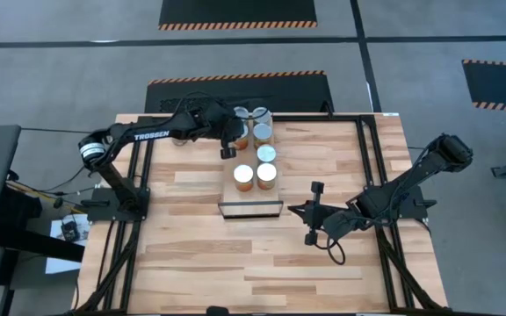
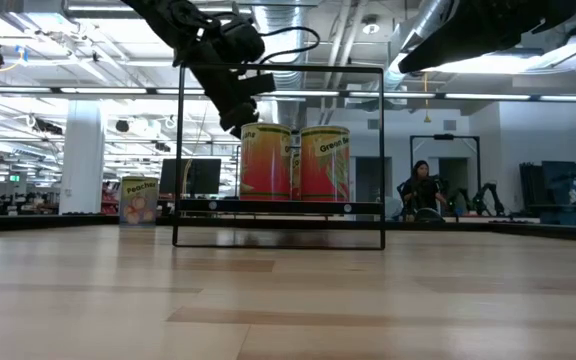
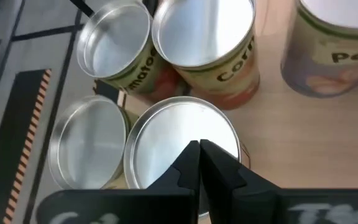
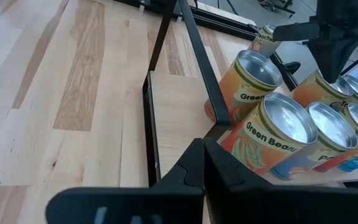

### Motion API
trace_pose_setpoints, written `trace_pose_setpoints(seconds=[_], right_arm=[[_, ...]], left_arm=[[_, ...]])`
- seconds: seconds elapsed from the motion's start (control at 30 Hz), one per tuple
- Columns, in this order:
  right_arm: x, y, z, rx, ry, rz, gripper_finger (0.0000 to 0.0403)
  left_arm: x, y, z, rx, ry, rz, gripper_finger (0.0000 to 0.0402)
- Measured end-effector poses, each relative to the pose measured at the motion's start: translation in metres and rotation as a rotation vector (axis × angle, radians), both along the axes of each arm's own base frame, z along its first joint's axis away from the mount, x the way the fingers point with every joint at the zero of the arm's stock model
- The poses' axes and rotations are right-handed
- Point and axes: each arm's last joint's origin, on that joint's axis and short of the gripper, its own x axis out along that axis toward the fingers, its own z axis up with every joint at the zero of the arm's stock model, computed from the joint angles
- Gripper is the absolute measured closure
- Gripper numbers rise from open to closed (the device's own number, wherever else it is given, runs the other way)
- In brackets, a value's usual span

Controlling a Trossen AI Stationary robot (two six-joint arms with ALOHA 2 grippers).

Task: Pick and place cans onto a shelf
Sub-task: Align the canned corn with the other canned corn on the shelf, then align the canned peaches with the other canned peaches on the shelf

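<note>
Left gripper [image 1: 228, 151] — fingers pressed together, nothing between them; in the left wrist view the closed tips [image 3: 199, 163] sit over the silvery top of 1 can [image 3: 182, 140] in a tight cluster of 4 (contact with the lid cannot be told). Position: far half of the table, over the group of cans [image 1: 253, 125].

Right gripper [image 1: 311, 211] — fingers together, holding nothing; well up over the near right part of the tabletop [image 1: 191, 254], just right of the shelf, well apart from the cans.

Shelf [image 1: 251, 200] — light-wood plank in a dark frame, mid-table. 2 cans stand toward its near end, side by side: 1 [image 1: 243, 176] to the left, 1 [image 1: 267, 175] to the right, both labelled "Green Beans" in the right wrist view.

Remaining cans — upright on the shelf behind those 2, close together; 1 labelled "Peaches" [image 2: 139, 200] stands apart in the low view.

Background — 1 person [image 2: 420, 187] seated in the room beyond the table.
</note>
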Motion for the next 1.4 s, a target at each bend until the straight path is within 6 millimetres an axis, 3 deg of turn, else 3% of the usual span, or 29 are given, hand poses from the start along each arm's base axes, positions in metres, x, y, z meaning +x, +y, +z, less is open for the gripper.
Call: trace_pose_setpoints(seconds=[0.67, 0.9, 1.17, 1.4], right_arm=[[0.000, 0.000, 0.000, 0.009, 0.004, -0.001, 0.0388], [0.000, 0.000, 0.000, 0.010, 0.003, 0.000, 0.0388], [0.000, 0.000, -0.001, 0.008, 0.006, 0.000, 0.0390], [-0.001, 0.000, -0.001, 0.010, 0.006, 0.003, 0.0387]], left_arm=[[0.006, -0.005, -0.001, 0.001, -0.030, -0.012, 0.0401], [-0.001, -0.016, 0.019, 0.018, -0.076, -0.033, 0.0401], [-0.030, -0.032, 0.058, 0.039, -0.121, -0.028, 0.0401], [-0.075, -0.032, 0.060, -0.082, 0.082, 0.070, 0.0401]])
